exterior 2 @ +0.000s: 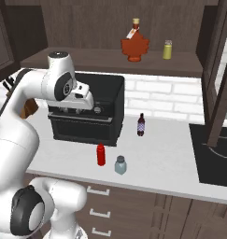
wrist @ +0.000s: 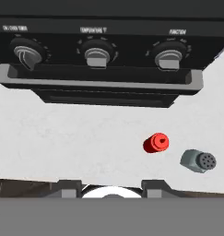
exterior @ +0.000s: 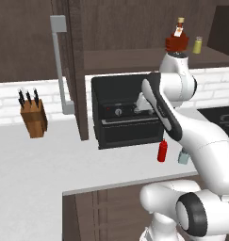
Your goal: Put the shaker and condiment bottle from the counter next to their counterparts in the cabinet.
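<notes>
- Looked like square one: neither item picked up yet.
- Hung the gripper (wrist: 112, 186) high in front of the black toaster oven (exterior 2: 87, 109), aimed down at the counter (exterior 2: 166, 158); fingers spread apart, pinching nothing.
- Found the condiment bottle (exterior 2: 101, 154) standing upright on the counter just in front of the oven, with the shaker (exterior 2: 120, 165) right beside it, near but not touching. Seen from above in the hand view as a red cap and a grey perforated cap, off to one side of the gripper's line.
- Spotted the counterparts up on the cabinet (exterior 2: 110, 63) shelf: squat red-brown bottle (exterior 2: 135, 44) and yellow-green shaker (exterior 2: 167, 49), a bit apart.
- Also a small dark bottle (exterior 2: 141, 125) by the backsplash, not part of the job. Knife block (exterior: 34, 117) way off to the side.
- Next up, probably: shift sideways over one of the two, then drop straight down. Tight spacing there, so would've watched for knocking the neighbour over.
</notes>
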Controlling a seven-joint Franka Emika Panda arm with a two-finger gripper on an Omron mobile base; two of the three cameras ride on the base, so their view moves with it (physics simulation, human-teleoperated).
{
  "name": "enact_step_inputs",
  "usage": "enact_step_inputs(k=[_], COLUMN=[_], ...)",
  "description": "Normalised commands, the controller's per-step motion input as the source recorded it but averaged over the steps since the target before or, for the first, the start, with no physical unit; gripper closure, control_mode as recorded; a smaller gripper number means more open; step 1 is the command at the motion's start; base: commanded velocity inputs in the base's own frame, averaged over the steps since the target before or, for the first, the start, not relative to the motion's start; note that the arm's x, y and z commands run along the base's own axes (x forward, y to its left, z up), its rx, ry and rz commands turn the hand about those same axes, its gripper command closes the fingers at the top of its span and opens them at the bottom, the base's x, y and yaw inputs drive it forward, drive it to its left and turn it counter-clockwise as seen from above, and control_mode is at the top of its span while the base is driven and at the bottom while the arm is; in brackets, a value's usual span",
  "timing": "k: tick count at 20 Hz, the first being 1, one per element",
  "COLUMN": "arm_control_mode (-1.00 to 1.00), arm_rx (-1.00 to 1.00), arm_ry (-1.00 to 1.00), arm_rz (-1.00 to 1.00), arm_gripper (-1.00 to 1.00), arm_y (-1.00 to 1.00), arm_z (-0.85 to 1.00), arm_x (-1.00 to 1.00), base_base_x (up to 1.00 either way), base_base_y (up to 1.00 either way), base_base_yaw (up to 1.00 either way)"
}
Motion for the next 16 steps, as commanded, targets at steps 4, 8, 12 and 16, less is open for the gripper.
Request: enact_step_inputs(k=[4, 8, 12, 16], arm_control_mode=[-1.0, -1.0, -1.0, -1.0], arm_rx=[0.0, -0.01, 0.0, 0.0], arm_ry=[-0.02, -0.05, -0.15, -0.08], arm_rz=[0.0, 0.0, 0.01, 0.04], arm_gripper=[-1.0, -1.0, -1.0, -1.0], arm_y=[0.0, 0.0, -0.26, -0.48], arm_z=[-0.02, -0.22, -0.09, -0.19], arm_x=[-0.11, -0.38, -0.28, -0.06], base_base_x=[0.0, 0.0, 0.0, 0.0], base_base_y=[0.0, 0.0, 0.0, 0.0], base_base_yaw=[0.0, 0.0, 0.0, 0.0])
